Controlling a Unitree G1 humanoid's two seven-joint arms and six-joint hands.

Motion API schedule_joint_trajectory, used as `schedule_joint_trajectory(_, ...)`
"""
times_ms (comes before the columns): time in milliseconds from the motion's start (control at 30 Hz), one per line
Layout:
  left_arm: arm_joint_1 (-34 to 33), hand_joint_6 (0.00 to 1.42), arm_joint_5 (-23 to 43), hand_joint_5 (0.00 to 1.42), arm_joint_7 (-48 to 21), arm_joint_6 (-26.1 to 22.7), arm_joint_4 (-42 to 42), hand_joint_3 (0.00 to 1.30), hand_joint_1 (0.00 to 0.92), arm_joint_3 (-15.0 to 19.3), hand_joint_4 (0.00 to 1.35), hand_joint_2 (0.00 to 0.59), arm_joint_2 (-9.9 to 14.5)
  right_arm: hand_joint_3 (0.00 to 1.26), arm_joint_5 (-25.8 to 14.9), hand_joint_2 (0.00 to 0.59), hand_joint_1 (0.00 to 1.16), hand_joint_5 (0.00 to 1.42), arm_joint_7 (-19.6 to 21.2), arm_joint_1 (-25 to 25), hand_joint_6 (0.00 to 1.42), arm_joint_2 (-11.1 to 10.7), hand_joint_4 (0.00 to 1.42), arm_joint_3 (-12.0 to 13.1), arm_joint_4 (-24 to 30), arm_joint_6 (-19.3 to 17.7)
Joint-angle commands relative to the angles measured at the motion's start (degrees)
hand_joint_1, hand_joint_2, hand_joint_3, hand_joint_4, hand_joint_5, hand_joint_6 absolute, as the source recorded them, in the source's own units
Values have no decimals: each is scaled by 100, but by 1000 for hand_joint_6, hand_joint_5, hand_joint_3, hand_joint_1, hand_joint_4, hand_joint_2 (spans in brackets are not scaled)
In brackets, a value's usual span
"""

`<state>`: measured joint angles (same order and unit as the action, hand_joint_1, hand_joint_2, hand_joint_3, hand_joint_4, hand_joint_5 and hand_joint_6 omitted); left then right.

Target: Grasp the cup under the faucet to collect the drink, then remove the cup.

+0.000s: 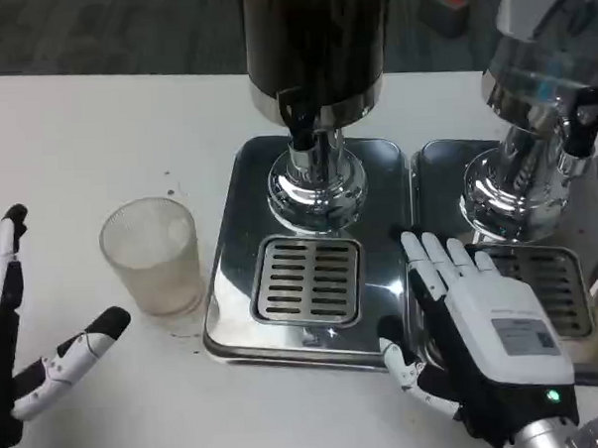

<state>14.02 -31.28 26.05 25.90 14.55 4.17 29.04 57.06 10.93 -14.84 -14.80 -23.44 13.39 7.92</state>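
A clear ribbed plastic cup (pixel 151 254) stands upright on the white table, left of the dispenser's steel drip tray (pixel 310 245) and not under the black faucet (pixel 303 125). My left hand (pixel 26 345) lies at the lower left, fingers spread apart, a short gap from the cup and holding nothing. My right hand (pixel 477 320) rests flat with its fingers extended over the seam between the two trays, right of the slotted grate (pixel 309 279). It holds nothing.
The dark drink tank (pixel 316 40) towers over the left tray on a chrome pillar. A second dispenser (pixel 537 104) with its own tray (pixel 555 292) stands to the right. Small drops speckle the table near the cup.
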Motion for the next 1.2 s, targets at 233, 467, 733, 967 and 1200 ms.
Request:
schedule_joint_trajectory(233, -1389, 0, 486, 0, -419, 595, 1941, 0, 0, -161, 0, 5, 212, 14, 75, 535, 408, 0, -62, -11, 0, 0, 0, 5, 85, 56)
schedule_joint_trajectory(467, -1854, 0, 300, 0, -269, 633, 2592, 0, 0, -494, 0, 0, 88, 21, 105, 535, 408, 0, -61, -25, 0, 24, 0, -11, 102, 80)
schedule_joint_trajectory(733, -2076, 0, 438, 0, -266, 873, 3022, 0, 0, -666, 0, 0, -66, 24, 150, 535, 408, 0, -42, -66, 0, 87, 0, -4, 126, 119)
schedule_joint_trajectory(967, -2279, 0, 630, 0, -206, 1082, 3288, 0, 30, -661, 0, 7, -205, 26, 171, 540, 411, 0, -69, -52, 0, 85, 0, -8, 163, 133)
schedule_joint_trajectory(1200, -2473, 0, 685, 1, -305, 1076, 3523, 0, 83, -756, 0, 8, -282, 32, 190, 538, 420, 0, -50, -91, 0, 99, 0, 22, 207, 170)
